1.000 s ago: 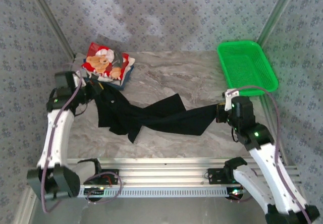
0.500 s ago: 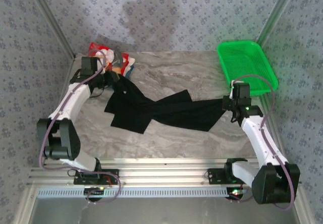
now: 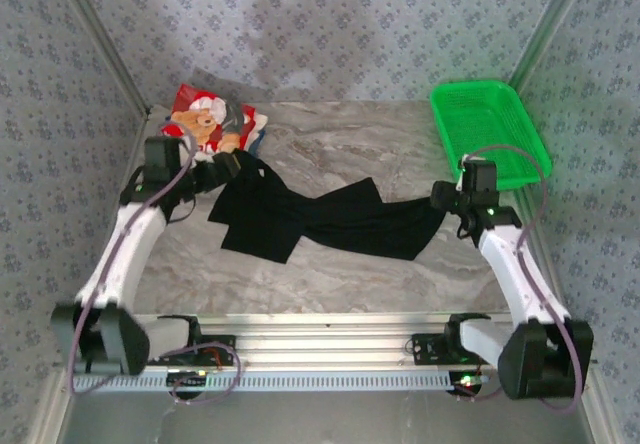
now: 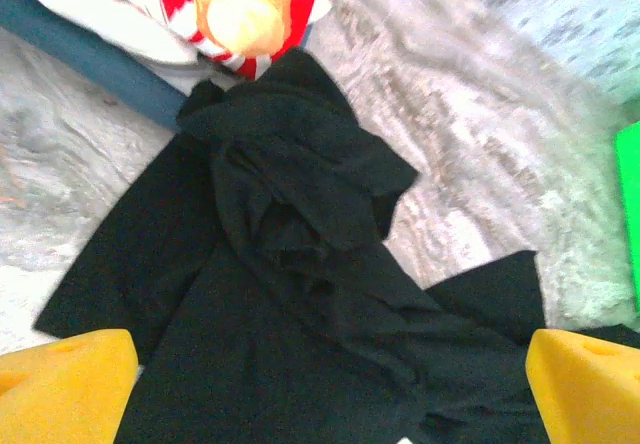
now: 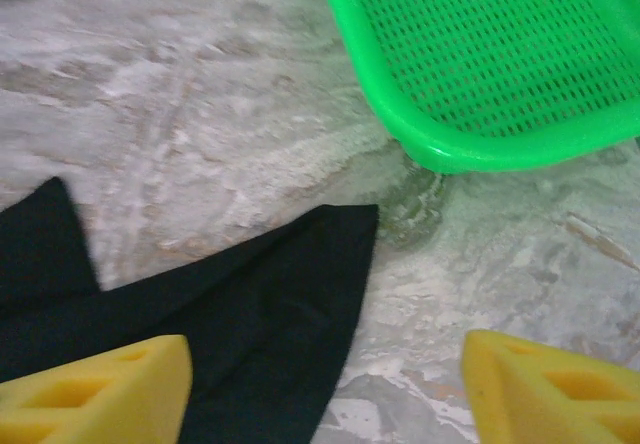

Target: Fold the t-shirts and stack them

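We have just opened our left gripper [image 4: 325, 394] and right gripper [image 5: 330, 384] wide, both empty, leaving the large plain black cloth t-shirt [image 3: 320, 219] stretched out, still unfolded.

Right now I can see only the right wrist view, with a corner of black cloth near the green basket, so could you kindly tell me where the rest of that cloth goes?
Observer: It runs left across the table. The black shirt ends bunched up against a folded teddy-bear shirt in the far left corner.
Operator: Thank you. Is anything under that teddy-bear shirt?
Observer: Yes, a dark blue shirt lies beneath it, with its edge showing.
Operator: And is the left arm holding the cloth?
Observer: No, the left jaws stand wide open over the bunched end, gripping nothing.
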### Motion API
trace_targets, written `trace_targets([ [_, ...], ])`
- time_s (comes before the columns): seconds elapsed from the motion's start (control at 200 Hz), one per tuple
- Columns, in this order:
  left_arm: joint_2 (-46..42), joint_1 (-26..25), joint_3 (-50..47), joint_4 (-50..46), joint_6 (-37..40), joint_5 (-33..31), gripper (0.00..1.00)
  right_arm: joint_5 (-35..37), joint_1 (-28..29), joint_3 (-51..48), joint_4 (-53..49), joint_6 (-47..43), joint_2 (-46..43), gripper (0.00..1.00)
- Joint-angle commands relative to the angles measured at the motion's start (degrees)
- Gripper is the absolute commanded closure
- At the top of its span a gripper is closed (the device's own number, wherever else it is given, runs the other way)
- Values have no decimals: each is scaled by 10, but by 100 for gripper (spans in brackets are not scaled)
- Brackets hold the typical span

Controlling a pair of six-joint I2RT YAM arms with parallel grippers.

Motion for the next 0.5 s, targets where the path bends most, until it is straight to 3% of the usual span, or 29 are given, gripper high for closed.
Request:
trace_targets([
  [0.0,-52,5,-72,-74,5,-31,1,-78,8,-33,-34,48,-76,19],
  [0.17,-51,15,-165,-37,-6,-23,7,-156,51,-54,-77,83,-166,13],
  [0.5,71,15,-191,53,-7,-11,26,-134,168,-58,-146,102,-220,8],
])
